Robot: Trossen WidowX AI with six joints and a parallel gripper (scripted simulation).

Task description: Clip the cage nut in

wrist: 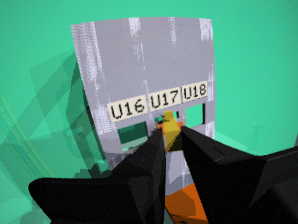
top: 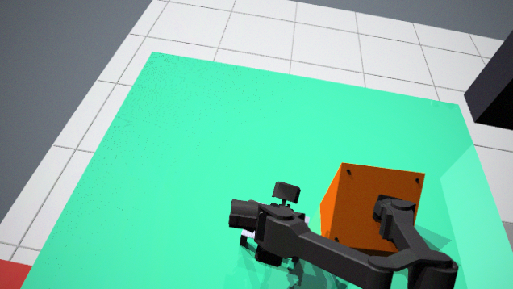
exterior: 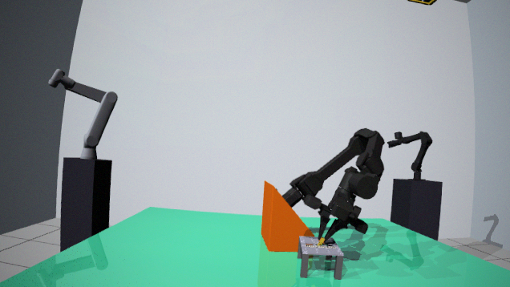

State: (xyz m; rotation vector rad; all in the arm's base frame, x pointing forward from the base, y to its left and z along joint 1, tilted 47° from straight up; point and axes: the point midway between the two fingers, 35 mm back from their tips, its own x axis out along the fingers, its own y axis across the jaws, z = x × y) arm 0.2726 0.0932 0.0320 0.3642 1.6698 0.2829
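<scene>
Two black fingers [exterior: 322, 240] pinch the yellow nut [exterior: 321, 241] [wrist: 171, 131] between their tips, low and right of centre in the exterior view. There the nut is at the top of a small grey plate on legs [exterior: 317, 252] [wrist: 112, 55]. In the wrist view it sits near the middle, just below the U17 label [wrist: 161, 99], covering part of that hole; whether its wings are hooked, I cannot tell. An orange block [top: 375, 210] [exterior: 281, 224] [wrist: 187, 202] stands on the green tabletop [top: 202, 141] [exterior: 180, 248] [wrist: 260, 60].
</scene>
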